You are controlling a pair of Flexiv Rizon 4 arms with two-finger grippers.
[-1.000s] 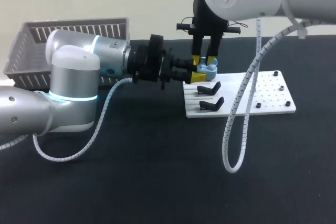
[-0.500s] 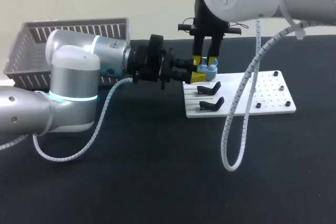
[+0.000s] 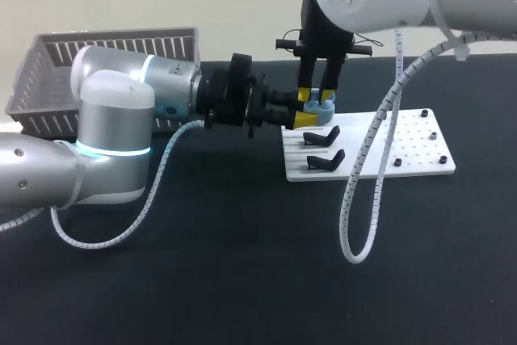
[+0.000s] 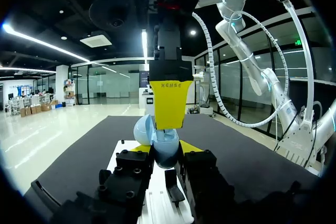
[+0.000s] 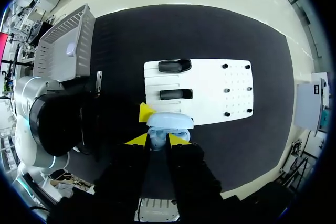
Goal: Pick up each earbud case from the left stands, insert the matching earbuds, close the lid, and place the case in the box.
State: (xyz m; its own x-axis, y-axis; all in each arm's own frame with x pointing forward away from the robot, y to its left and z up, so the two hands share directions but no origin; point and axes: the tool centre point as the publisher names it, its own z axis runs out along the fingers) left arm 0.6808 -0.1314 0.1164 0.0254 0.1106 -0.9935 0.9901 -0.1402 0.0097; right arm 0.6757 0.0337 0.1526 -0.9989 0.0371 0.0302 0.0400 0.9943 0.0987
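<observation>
Two tools on case (image 4: 157,140): left gripper (image 4: 165,156) clamps it, right gripper (image 5: 157,140) grip I can't tell; I'd seat earbud straight, softly.

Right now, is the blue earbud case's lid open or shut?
Open: the lid stands hinged back from the blue case held by the left gripper.

furniture: table (image 3: 202,280) | top: black, matte | lighting: bright, even
</observation>
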